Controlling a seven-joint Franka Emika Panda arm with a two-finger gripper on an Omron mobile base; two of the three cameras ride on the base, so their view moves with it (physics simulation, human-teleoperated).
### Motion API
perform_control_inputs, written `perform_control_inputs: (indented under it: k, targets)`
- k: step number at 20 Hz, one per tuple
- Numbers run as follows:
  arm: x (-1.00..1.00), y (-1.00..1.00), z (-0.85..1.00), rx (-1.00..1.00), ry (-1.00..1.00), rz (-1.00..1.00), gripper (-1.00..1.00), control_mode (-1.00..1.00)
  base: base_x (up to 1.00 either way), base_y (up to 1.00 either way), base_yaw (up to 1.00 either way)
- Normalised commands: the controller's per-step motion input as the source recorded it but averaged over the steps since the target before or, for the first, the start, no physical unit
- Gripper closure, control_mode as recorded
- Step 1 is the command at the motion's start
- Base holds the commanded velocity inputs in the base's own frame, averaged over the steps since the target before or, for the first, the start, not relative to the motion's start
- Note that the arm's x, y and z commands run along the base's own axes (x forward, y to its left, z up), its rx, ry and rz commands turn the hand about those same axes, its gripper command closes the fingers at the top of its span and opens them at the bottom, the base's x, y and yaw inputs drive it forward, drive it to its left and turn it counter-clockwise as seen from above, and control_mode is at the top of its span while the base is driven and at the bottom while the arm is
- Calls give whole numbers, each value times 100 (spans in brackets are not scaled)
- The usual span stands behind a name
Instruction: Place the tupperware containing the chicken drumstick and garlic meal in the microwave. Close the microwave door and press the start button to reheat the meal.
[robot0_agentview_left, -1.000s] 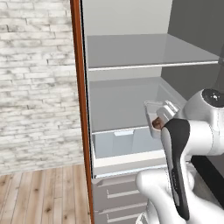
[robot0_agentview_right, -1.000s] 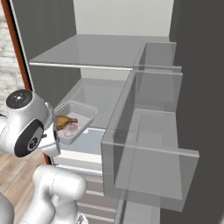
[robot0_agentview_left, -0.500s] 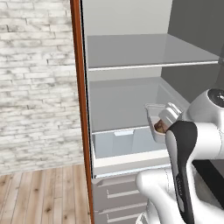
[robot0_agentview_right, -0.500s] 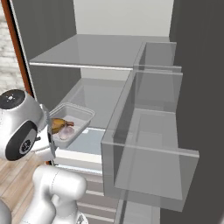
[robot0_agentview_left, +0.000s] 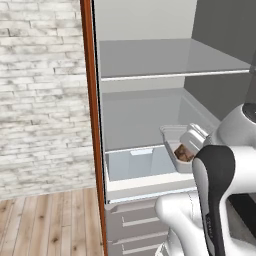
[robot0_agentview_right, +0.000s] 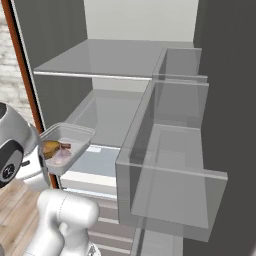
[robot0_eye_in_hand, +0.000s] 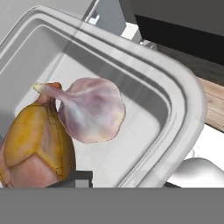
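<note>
- The two-finger gripper (robot0_eye_in_hand: 83, 178) is clamped on the near wall of the shallow translucent whitish-grey tupperware (robot0_agentview_right: 67, 145), holding it in the air.
- Inside lie a golden-brown chicken drumstick (robot0_eye_in_hand: 37, 148) and a pale pink garlic bulb (robot0_eye_in_hand: 92, 111), touching.
- Behind stands the open grey fridge, its glass shelf (robot0_agentview_left: 170, 57) above.

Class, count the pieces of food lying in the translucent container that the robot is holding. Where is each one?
2: a golden-brown chicken drumstick along one wall of the translucent whitish container, and a pale pinkish garlic bulb touching it, nearer the middle. None seems hidden.
</note>
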Motion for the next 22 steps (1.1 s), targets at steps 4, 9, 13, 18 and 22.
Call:
perform_control_inputs:
  k: [4,9,13,18,22]
  targets:
    - [2,-8,0,0,0,0,100,-100,0,0,0]
    - [1,0,0,0,1,0,100,-100,0,0,0]
    - [0,0,0,0,0,0,100,-100,0,0,0]
    - [0,0,0,0,0,0,100,100,-62,13,9]
    - [0,0,0,0,0,0,100,100,-67,53,19]
